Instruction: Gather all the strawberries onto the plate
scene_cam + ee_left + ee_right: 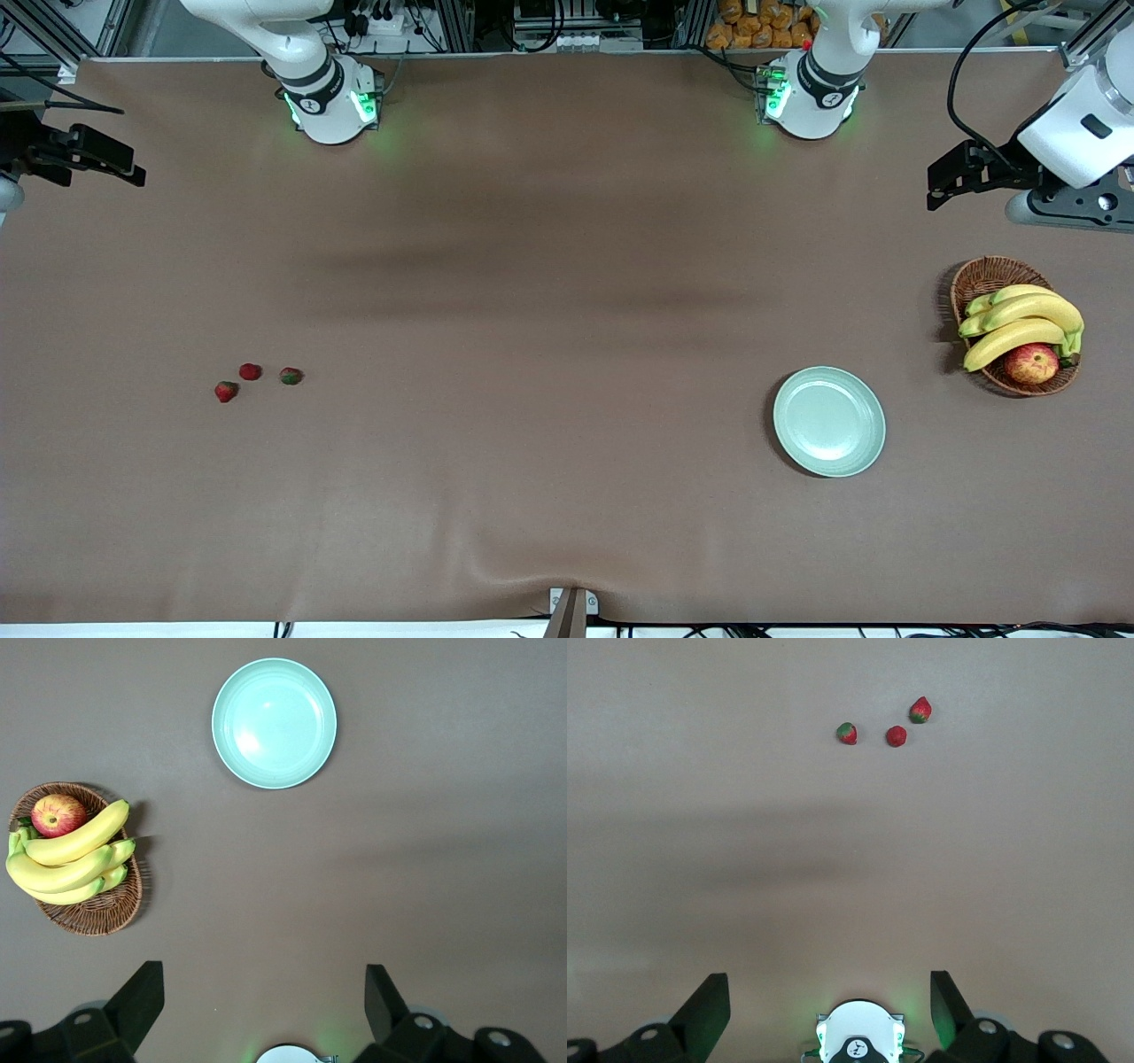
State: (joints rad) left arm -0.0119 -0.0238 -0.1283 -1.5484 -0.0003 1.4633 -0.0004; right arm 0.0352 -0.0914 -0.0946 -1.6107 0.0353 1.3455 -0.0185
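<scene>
Three strawberries lie close together on the brown table toward the right arm's end: one (226,391), one (250,371) and one (291,376). They also show in the right wrist view (847,733) (896,735) (920,710). The mint-green plate (828,421) sits empty toward the left arm's end; it also shows in the left wrist view (275,723). My left gripper (263,997) is open and empty, held high over the table near the basket. My right gripper (830,1001) is open and empty, held high over the right arm's end of the table.
A wicker basket (979,276) with bananas (1019,323) and an apple (1030,362) stands beside the plate, at the left arm's end of the table. The two arm bases (330,102) (808,97) stand along the table's farther edge.
</scene>
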